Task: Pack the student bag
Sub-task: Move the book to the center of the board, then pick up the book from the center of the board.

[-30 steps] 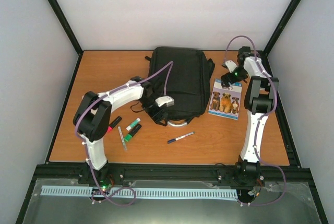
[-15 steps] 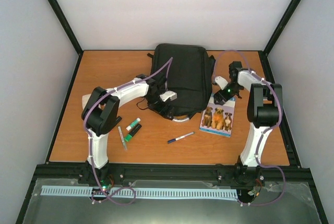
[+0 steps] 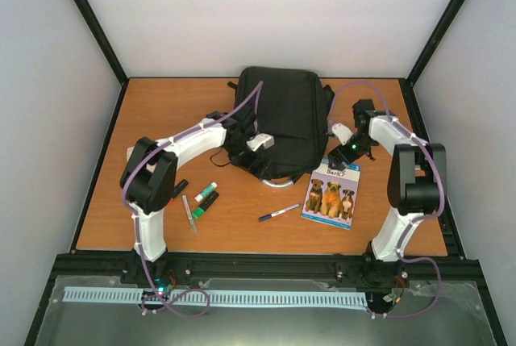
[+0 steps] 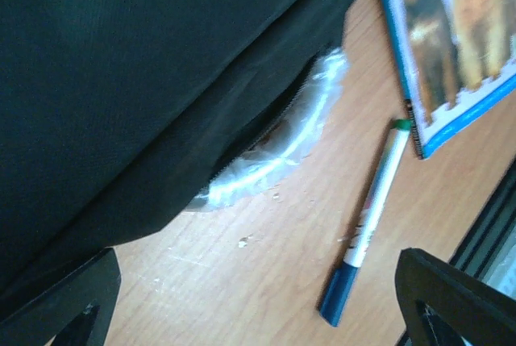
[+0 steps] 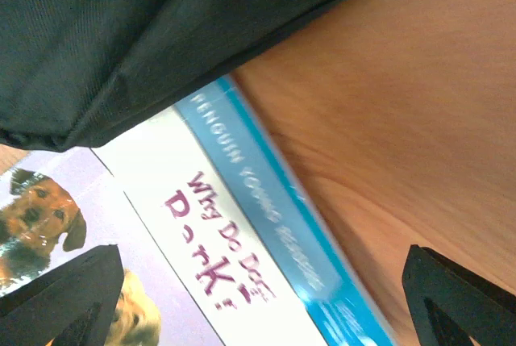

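The backpack [image 3: 278, 120] lies flat in the upper centre of the overhead view, on the far half of the table [image 3: 161, 112]. It is black woven fabric, soft and roughly rectangular. Whether anything is inside it cannot be told, as no opening faces the cameras.

A pale, glossy loop handle [image 4: 266, 156] curls out from under the backpack's near hem and rests on the wood.

Everything else lies loose on the table:
- A thin paperback book [image 3: 331, 194] with 3 dogs on its cover and a blue spine edge sits right of centre, just beside the backpack's lower right corner.
- A white pen [image 3: 279, 213] with a dark blue cap lies below the backpack, near the book but apart from it.
- A small cluster of markers [image 3: 201, 199] sits left of centre (one has a green cap).

The left gripper [image 4: 258, 281] hangs over the near hem, fingers spread wide with nothing held between them. The right gripper [image 5: 262, 273] hovers over the book's title, also spread and gripping nothing.

The tabletop is orange-brown wood grain, smooth and edged in black. Plain white walls rise on 3 sides, with black posts slanting up at the corners.
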Tool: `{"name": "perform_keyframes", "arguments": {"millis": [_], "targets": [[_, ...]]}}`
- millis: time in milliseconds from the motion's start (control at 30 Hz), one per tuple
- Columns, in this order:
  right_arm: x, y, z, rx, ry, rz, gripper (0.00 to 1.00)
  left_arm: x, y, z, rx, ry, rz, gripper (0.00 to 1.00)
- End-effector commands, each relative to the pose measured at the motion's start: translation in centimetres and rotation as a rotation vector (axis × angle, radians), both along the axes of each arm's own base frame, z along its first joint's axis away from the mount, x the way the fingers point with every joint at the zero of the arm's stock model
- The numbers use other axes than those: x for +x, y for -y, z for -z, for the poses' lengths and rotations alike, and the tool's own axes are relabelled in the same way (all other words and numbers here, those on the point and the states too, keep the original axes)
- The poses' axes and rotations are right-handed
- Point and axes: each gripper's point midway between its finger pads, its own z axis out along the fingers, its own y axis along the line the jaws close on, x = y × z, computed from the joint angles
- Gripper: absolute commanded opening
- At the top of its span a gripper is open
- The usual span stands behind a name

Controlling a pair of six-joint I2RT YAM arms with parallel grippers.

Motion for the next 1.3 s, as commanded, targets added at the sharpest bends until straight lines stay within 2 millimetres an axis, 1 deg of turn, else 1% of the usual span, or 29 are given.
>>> {"name": "perform_keyframes", "arguments": {"millis": [0, 33, 67, 133, 200, 333, 400, 500, 600, 667, 833, 933, 967, 1067, 1133, 1267], "targets": [[1.8, 1.7, -6.8, 0.038, 0.133, 0.148, 0.98, 1.9, 1.8, -6.8, -0.120, 0.144, -0.050, 0.99], [1.5, 2.1, -7.3, 0.042, 0.138, 0.165, 0.98, 2.6, 1.2, -6.5, -0.065, 0.177, -0.096, 1.00], [1.0, 2.4, -7.4, 0.047, 0.130, 0.178, 0.98, 3.1, 0.8, -6.2, -0.029, 0.190, -0.131, 1.00], [-0.5, 3.2, -7.0, 0.050, 0.102, 0.209, 0.97, 3.1, 1.1, -6.0, -0.032, 0.164, -0.137, 1.00], [-2.2, 3.9, -6.5, 0.058, 0.065, 0.232, 0.94, 2.5, 2.1, -6.2, -0.079, 0.130, -0.109, 1.00], [-5.3, 4.7, -6.0, 0.070, 0.017, 0.238, 0.91, 0.3, 4.8, -6.5, -0.158, 0.081, -0.003, 0.88], [-6.6, 4.8, -5.7, 0.062, 0.009, 0.221, 0.89, -0.9, 6.3, -6.2, -0.174, 0.076, 0.056, 0.81], [-8.0, 4.4, -5.5, 0.074, 0.000, 0.201, 0.84, -2.4, 8.2, -5.4, -0.179, 0.080, 0.121, 0.79], [-9.0, 3.9, -4.9, 0.093, -0.014, 0.194, 0.79, -4.0, 10.0, -4.4, -0.216, 0.017, 0.167, 0.73], [-9.4, 3.6, -4.4, 0.112, -0.031, 0.195, 0.75, -4.9, 11.1, -3.2, -0.227, -0.038, 0.184, 0.70], [-9.9, 3.2, -3.3, 0.131, -0.057, 0.171, 0.59, -6.6, 13.0, -1.3, -0.234, -0.127, 0.189, 0.70], [-10.3, 3.0, -2.6, 0.134, -0.072, 0.153, 0.44, -6.6, 13.3, 0.8, -0.176, -0.146, 0.148, 0.72], [-10.4, 3.0, -2.4, 0.138, -0.079, 0.153, 0.42, -6.5, 13.4, 1.4, -0.161, -0.157, 0.129, 0.72], [-10.8, 2.8, -1.7, 0.146, -0.095, 0.148, 0.37, -6.0, 13.3, 3.1, -0.115, -0.173, 0.076, 0.73], [-11.0, 2.9, -1.2, 0.141, -0.104, 0.149, 0.36, -5.9, 13.3, 4.0, -0.097, -0.192, 0.049, 0.73], [-11.0, 3.0, -0.2, 0.133, -0.119, 0.160, 0.35, -5.5, 13.8, 5.0, -0.083, -0.223, 0.011, 0.73]]}}
